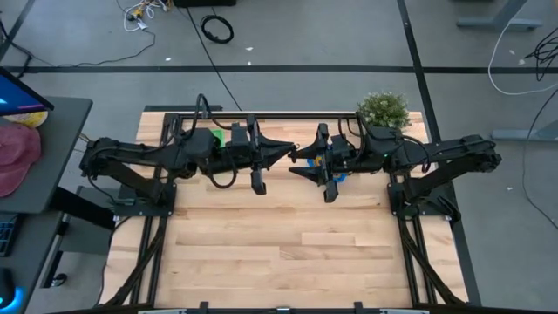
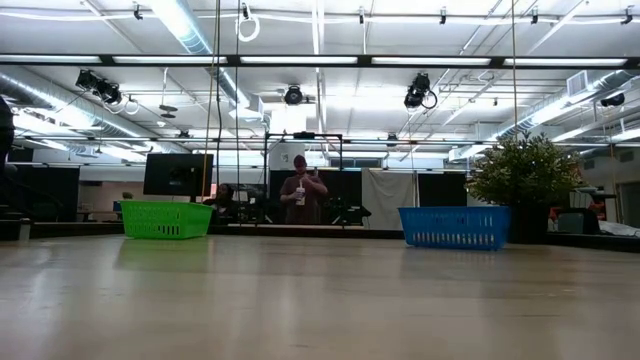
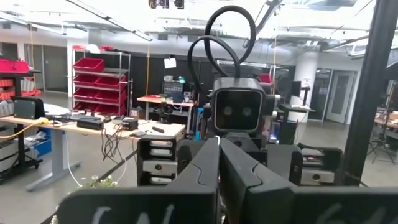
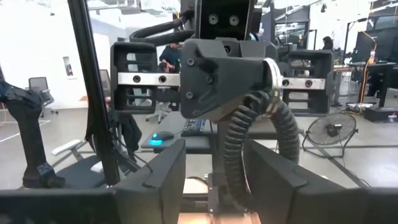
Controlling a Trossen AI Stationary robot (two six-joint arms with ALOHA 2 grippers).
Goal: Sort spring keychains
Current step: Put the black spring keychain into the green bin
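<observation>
At the table's point(image 1: 279, 253) far edge stand a green basket point(image 2: 166, 219) at left and a blue basket point(image 2: 453, 227) at right (beside a small potted plant point(image 1: 384, 109)). Above them, the left gripper point(image 1: 290, 153) is pinched closed on a black spring keychain; the right gripper point(image 1: 296, 157) facing it stands parted, holding nothing.
</observation>
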